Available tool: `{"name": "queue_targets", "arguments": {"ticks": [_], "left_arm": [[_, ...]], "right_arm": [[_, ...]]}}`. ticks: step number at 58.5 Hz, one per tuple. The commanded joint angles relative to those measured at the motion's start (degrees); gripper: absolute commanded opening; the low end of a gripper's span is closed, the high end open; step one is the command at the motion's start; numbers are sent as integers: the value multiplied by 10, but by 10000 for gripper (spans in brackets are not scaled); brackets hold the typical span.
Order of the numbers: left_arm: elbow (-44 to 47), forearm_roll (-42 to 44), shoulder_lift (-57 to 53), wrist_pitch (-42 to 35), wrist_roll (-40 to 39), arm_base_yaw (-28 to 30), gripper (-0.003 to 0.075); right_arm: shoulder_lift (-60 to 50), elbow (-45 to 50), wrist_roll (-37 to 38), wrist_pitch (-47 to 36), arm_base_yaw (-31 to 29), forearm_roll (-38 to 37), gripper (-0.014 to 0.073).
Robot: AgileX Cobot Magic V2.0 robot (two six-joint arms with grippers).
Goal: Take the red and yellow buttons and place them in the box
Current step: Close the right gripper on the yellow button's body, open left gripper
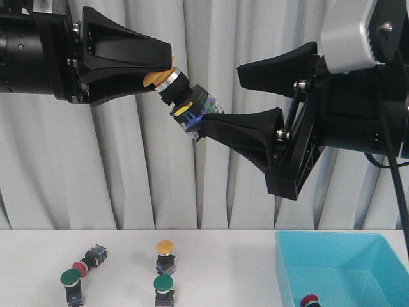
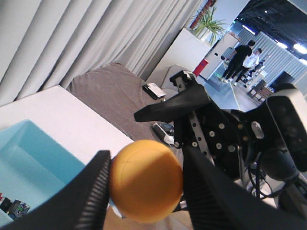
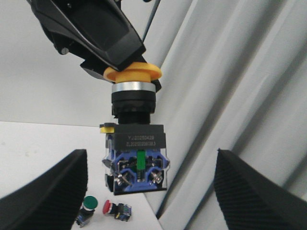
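Note:
My left gripper (image 1: 164, 69) is shut on the yellow cap of a yellow button (image 1: 180, 96) and holds it high above the table. The cap fills the gap between the fingers in the left wrist view (image 2: 146, 179). My right gripper (image 1: 220, 99) is open, its fingers on either side of that button's dark body (image 3: 136, 139) without touching it. On the table are another yellow button (image 1: 165, 254), standing, and a red button (image 1: 86, 261) lying on its side. The turquoise box (image 1: 345, 268) at the right holds a red button (image 1: 310, 299).
Two green-capped buttons (image 1: 70, 281) (image 1: 163, 286) stand near the table's front. A grey curtain hangs behind the table. The box also shows in the left wrist view (image 2: 29, 158), to the left of the held button.

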Motion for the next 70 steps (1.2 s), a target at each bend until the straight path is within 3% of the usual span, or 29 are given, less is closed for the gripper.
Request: {"name": "queue_targets", "arguments": {"ticks": [1, 50, 60, 70], "left_arm": [[-17, -46, -22, -9, 1, -2, 52], [-17, -47, -22, -10, 1, -2, 52], [-17, -47, -22, -10, 1, -2, 52], [-17, -47, -22, -10, 1, -2, 52]], "right_arm": [[-2, -22, 5, -8, 0, 33, 542], [31, -22, 1, 36, 0, 92, 532], [31, -22, 1, 38, 0, 94, 477], [31, -22, 1, 38, 0, 97, 346]]}}
